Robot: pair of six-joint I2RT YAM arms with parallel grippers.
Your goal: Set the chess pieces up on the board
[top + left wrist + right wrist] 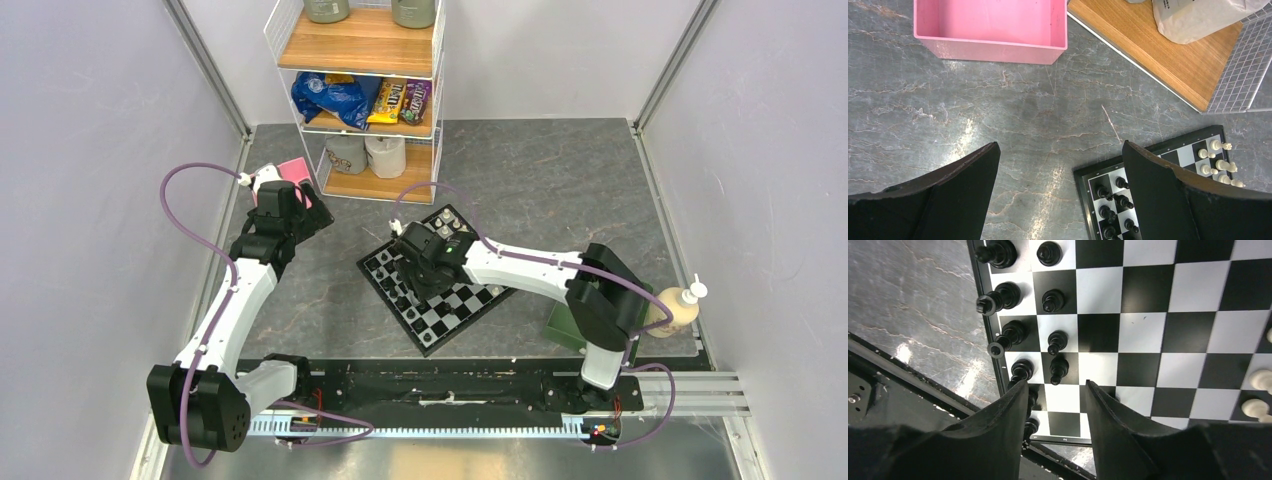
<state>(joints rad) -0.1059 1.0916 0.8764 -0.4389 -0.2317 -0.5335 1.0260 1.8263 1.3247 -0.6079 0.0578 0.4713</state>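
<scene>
The board (470, 300) lies tilted in the middle of the table. Black chess pieces (383, 266) stand along its left side and cream chess pieces (450, 222) at its far corner. My right gripper (414, 292) hovers over the board's near-left part. In the right wrist view my right gripper (1055, 390) is open and empty above bare squares (1143, 335), with two columns of black pieces (1053, 300) to the left and cream pieces (1260, 380) at the right edge. My left gripper (300, 213) is wide open and empty (1060, 147) over bare table, left of the board's corner (1083, 175).
A pink box (292, 170) sits at the far left and shows empty in the left wrist view (990, 25). A wire shelf unit (365, 90) with snack bags and rolls stands behind the board. A green tray (562, 325) and a soap bottle (680, 305) are at the right.
</scene>
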